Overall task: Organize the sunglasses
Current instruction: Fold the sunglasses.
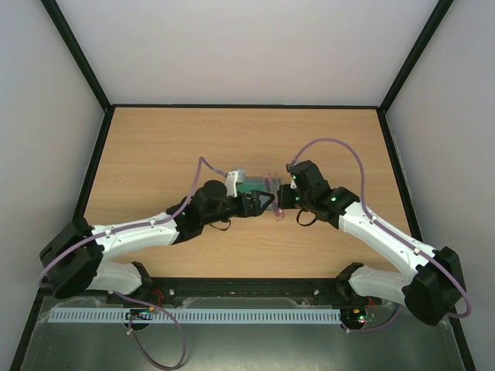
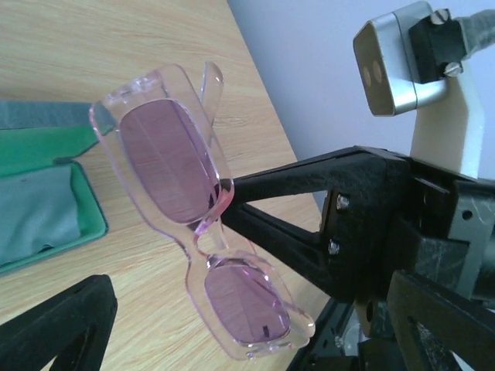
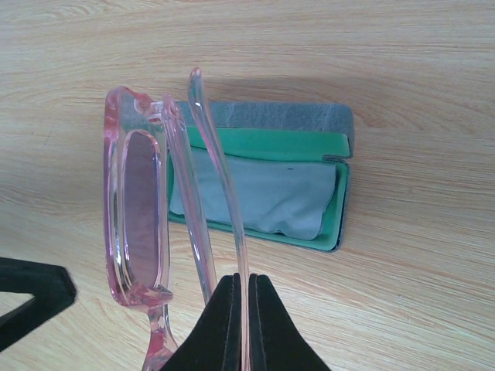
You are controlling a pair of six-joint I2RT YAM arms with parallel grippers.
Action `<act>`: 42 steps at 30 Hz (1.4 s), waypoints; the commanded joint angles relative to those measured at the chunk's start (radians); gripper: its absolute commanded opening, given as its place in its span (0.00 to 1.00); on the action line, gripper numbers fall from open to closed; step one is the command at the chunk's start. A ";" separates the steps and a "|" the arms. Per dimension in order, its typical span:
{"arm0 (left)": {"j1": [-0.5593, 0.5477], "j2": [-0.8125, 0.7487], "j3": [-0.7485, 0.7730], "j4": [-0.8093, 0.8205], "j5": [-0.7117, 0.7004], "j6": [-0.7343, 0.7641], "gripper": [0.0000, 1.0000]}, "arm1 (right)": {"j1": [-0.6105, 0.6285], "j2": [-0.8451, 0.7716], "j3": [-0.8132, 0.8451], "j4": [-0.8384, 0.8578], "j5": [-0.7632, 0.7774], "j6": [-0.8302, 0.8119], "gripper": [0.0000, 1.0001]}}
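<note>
Right wrist view gives me the clearest read: my right hand (image 3: 245, 282) is pinched tight on one slim temple arm of the sunglasses (image 3: 135, 209), which are lifted off the table (image 3: 402, 62) close to the open case (image 3: 271, 122). The second lens is cut off at the bottom edge, and the frame hides the case's left end. From overhead the glasses are only a small pink blur between the arms. My left hand (image 1: 261, 202) is spread wide near them. The frame is glossy translucent pink plastic, chunky and rectangular. The case is a blue-grey oblong lined in green, with a soft pale cloth (image 3: 263, 193) lying inside. The table is wood-grain.
</note>
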State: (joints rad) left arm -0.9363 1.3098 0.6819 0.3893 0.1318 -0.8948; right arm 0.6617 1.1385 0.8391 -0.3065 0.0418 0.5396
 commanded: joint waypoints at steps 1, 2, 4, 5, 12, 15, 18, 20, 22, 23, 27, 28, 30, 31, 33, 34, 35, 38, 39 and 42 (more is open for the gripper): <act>0.016 0.054 -0.005 0.150 0.030 -0.054 0.99 | 0.005 -0.030 -0.005 0.015 -0.028 0.010 0.01; 0.021 0.064 -0.017 0.189 0.035 -0.068 0.99 | 0.006 -0.032 -0.006 0.013 -0.029 0.010 0.01; 0.030 0.091 -0.026 0.244 0.052 -0.098 0.99 | 0.006 -0.035 -0.009 0.009 -0.036 0.008 0.02; 0.037 0.108 -0.022 0.262 0.066 -0.110 0.99 | 0.006 -0.039 -0.012 0.011 -0.042 0.008 0.01; 0.072 0.176 -0.010 0.321 0.088 -0.161 0.99 | 0.008 -0.075 -0.036 0.001 -0.063 0.004 0.01; 0.084 0.192 -0.005 0.336 0.095 -0.172 0.99 | 0.009 -0.082 -0.049 0.001 -0.070 0.003 0.01; 0.091 0.209 0.007 0.340 0.102 -0.177 0.99 | 0.010 -0.086 -0.055 0.000 -0.074 0.001 0.01; 0.093 0.217 0.019 0.340 0.107 -0.177 0.99 | 0.012 -0.086 -0.055 -0.003 -0.074 -0.003 0.01; 0.093 0.224 0.027 0.335 0.109 -0.178 0.99 | 0.011 -0.088 -0.055 -0.003 -0.072 -0.004 0.01; 0.093 0.227 0.031 0.331 0.109 -0.177 0.98 | 0.012 -0.088 -0.054 -0.003 -0.070 -0.004 0.01; 0.093 0.234 0.039 0.322 0.112 -0.175 0.92 | 0.012 -0.087 -0.049 -0.004 -0.069 -0.007 0.01; 0.095 0.238 0.039 0.322 0.111 -0.175 0.90 | 0.012 -0.084 -0.048 -0.003 -0.071 -0.009 0.01; 0.098 0.246 0.039 0.326 0.110 -0.180 0.87 | 0.012 -0.081 -0.049 -0.002 -0.075 -0.009 0.01; 0.101 0.250 0.037 0.331 0.111 -0.184 0.86 | 0.011 -0.080 -0.050 0.000 -0.078 -0.009 0.01; 0.104 0.260 0.040 0.340 0.116 -0.187 0.81 | 0.013 -0.079 -0.052 0.000 -0.079 -0.007 0.01; 0.106 0.264 0.040 0.344 0.119 -0.189 0.78 | 0.013 -0.080 -0.053 0.002 -0.079 -0.007 0.01; 0.107 0.266 0.041 0.348 0.120 -0.192 0.75 | 0.013 -0.080 -0.052 0.002 -0.079 -0.008 0.01; 0.109 0.275 0.042 0.357 0.123 -0.196 0.69 | 0.013 -0.080 -0.051 0.001 -0.080 -0.009 0.01; 0.112 0.279 0.043 0.360 0.126 -0.199 0.68 | 0.013 -0.078 -0.049 0.001 -0.080 -0.009 0.01; 0.114 0.292 0.049 0.369 0.135 -0.204 0.69 | 0.016 -0.072 -0.050 0.003 -0.080 -0.010 0.01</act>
State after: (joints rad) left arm -0.8299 1.5818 0.7025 0.7086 0.2512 -1.0950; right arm 0.6682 1.0683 0.7929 -0.3069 -0.0238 0.5388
